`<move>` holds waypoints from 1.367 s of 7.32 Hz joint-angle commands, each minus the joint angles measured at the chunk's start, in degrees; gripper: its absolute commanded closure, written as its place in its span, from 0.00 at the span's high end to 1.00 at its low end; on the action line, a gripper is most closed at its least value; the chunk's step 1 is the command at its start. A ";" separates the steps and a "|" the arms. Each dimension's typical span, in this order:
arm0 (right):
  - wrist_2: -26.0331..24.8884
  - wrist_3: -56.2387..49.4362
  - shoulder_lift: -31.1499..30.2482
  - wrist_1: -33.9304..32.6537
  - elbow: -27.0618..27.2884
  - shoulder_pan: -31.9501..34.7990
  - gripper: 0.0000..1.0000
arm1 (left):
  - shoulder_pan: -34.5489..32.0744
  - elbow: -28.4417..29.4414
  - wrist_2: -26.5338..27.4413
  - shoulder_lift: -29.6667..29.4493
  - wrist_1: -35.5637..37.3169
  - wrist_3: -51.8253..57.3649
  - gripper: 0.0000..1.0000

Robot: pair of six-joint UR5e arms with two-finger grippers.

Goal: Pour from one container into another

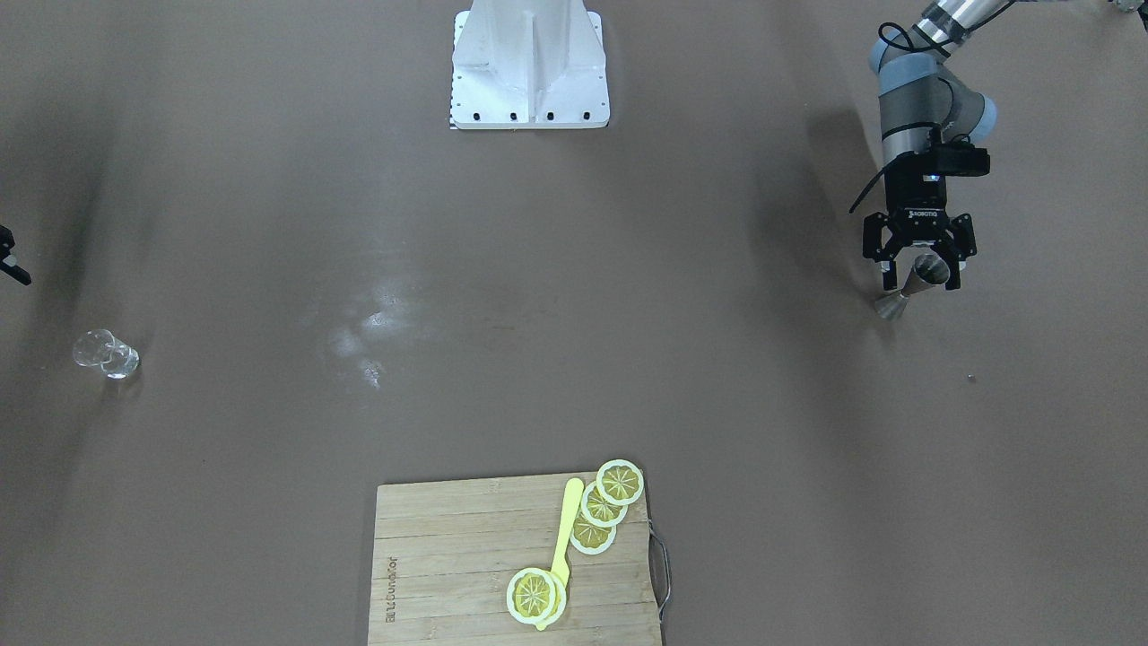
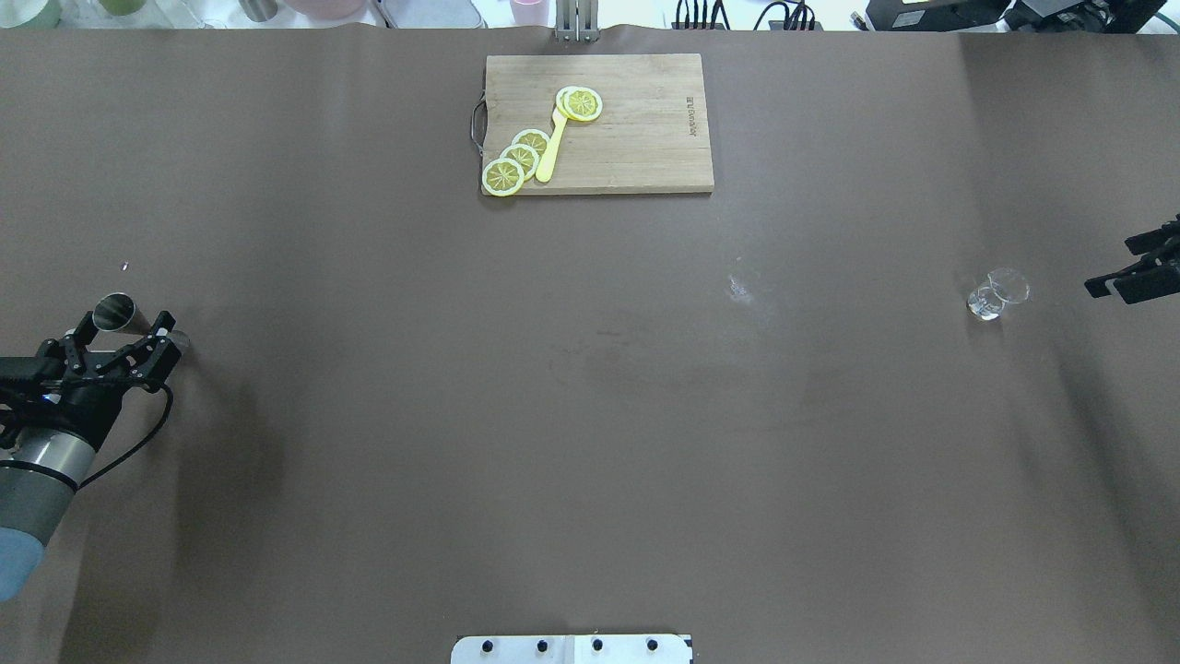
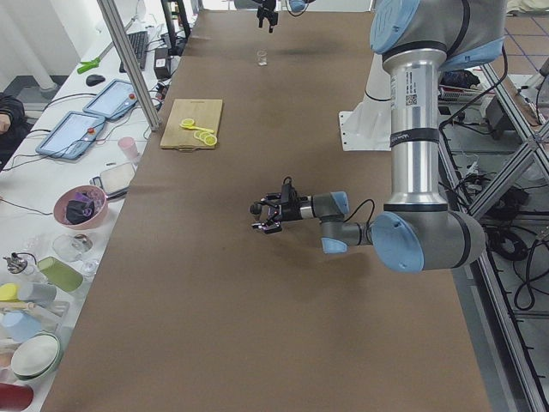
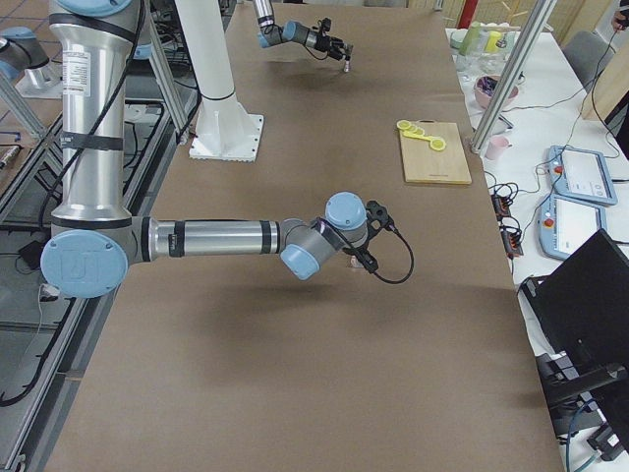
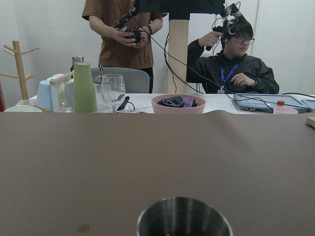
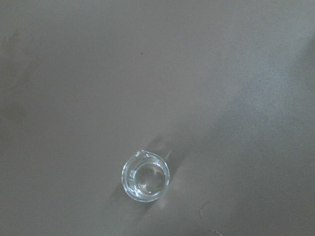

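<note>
The steel jigger (image 1: 913, 287) stands upright on the brown table near the robot's left end, also seen in the overhead view (image 2: 118, 312). My left gripper (image 1: 918, 274) reaches in at it from the side, nearly level, open, one finger on each side of the upper cone, without clamping it. In the left wrist view only the jigger's rim (image 5: 184, 217) shows, at the bottom edge. The clear glass cup (image 2: 996, 292) stands alone near the opposite end (image 1: 106, 352). My right gripper (image 2: 1120, 267) hovers open a little to the cup's outer side. From straight above, the right wrist camera sees the cup (image 6: 145, 177).
A wooden cutting board (image 2: 636, 138) with lemon slices (image 2: 503, 176) and a yellow knife (image 2: 551, 148) lies at the table's far middle edge. The white robot base (image 1: 529, 72) is on the near side. Bowls, cups and two operators lie beyond the table's far long edge.
</note>
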 commanded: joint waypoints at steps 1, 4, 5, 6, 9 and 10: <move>-2.66 7.53 0.10 13.16 -4.62 -3.24 1.00 | 0.55 1.81 0.02 -0.65 0.01 -1.60 0.96; -11.00 10.81 1.23 20.59 -6.13 -8.60 1.00 | 0.82 1.99 0.02 -0.74 0.44 -1.61 0.93; -12.07 10.82 1.15 22.08 -6.74 -9.13 1.00 | 0.82 1.99 0.02 -0.75 0.79 -1.52 0.88; -12.16 10.82 1.15 23.49 -7.71 -9.23 1.00 | 0.82 1.99 0.02 -0.75 1.06 -1.52 0.83; -12.87 14.91 1.77 27.62 -10.62 -11.06 1.00 | 0.82 1.99 0.11 -1.53 1.50 -1.34 0.63; -14.96 16.51 1.85 30.07 -11.75 -12.73 1.00 | 0.82 1.99 0.11 -1.80 1.50 -1.17 0.58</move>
